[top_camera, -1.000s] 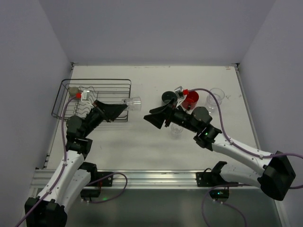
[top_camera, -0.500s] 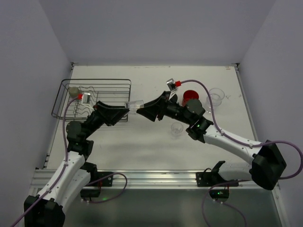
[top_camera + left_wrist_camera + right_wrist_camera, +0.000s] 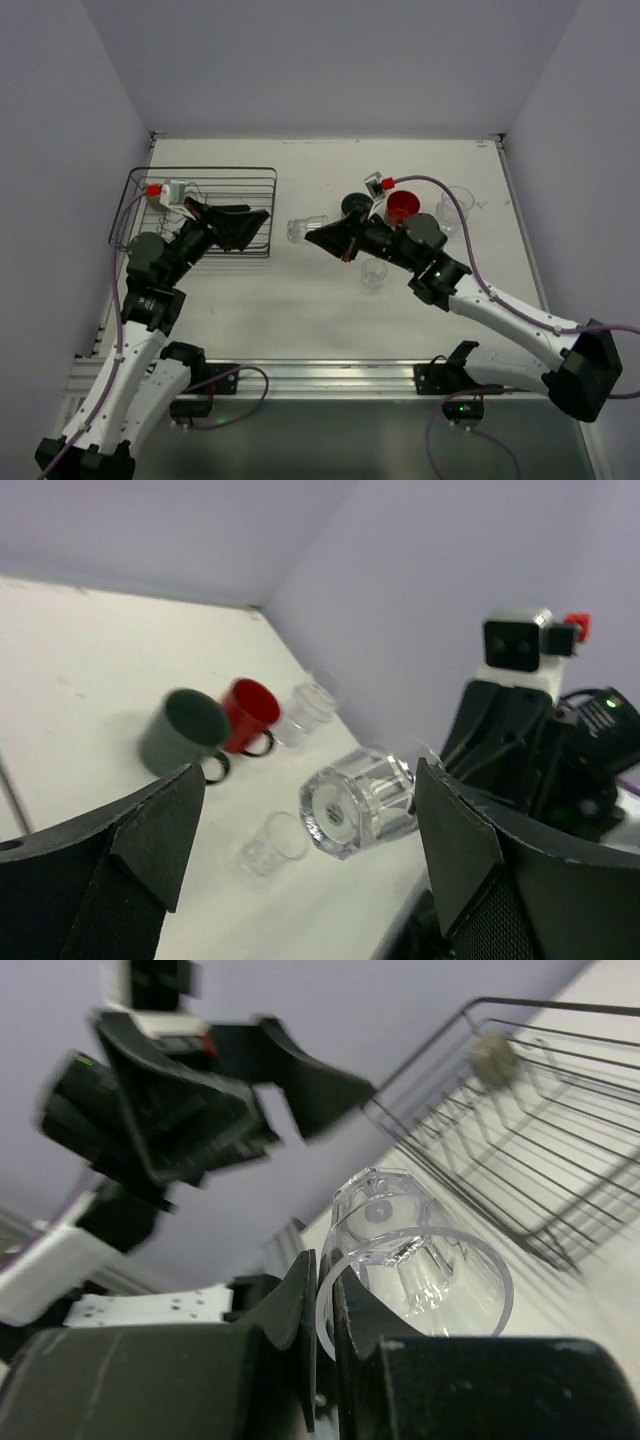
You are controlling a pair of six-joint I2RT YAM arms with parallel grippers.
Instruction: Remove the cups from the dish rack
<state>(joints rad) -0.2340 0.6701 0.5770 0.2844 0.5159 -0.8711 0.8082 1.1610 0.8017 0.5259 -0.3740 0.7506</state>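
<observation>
Your right end effector (image 3: pixel 320 236) is closed on the clear glass (image 3: pixel 305 229). The right wrist view shows the glass wall pinched at the rim, apparently with one finger inside the mouth and one outside. The glass hangs in the air just off the right-hand end of the dish rack (image 3: pixel 215 169), clear of its wires.

What matters for the next move is how the glass lies. Its long axis is close to level, with the thick base pointing back toward the dish rack and the mouth facing away from it, into the end effector. To stand it on the desk (image 3: pixel 300 330) you will likely need to tilt the end effector to point downward until that axis is upright. You would then carry it farther from the dish rack, to where the dark mug (image 3: pixel 353 206), red mug (image 3: pixel 403 209) and small tumbler (image 3: pixel 373 272) stand.

Your left end effector (image 3: pixel 255 226) is spread wide and holds nothing. It hovers over the right-hand end of the dish rack, facing the base of the glass, which shows between its fingers in the left wrist view but apart from them.

A small olive cup (image 3: pixel 492 1058) sits inside the dish rack, toward its far-left corner. The left arm is much the nearer one for it.
</observation>
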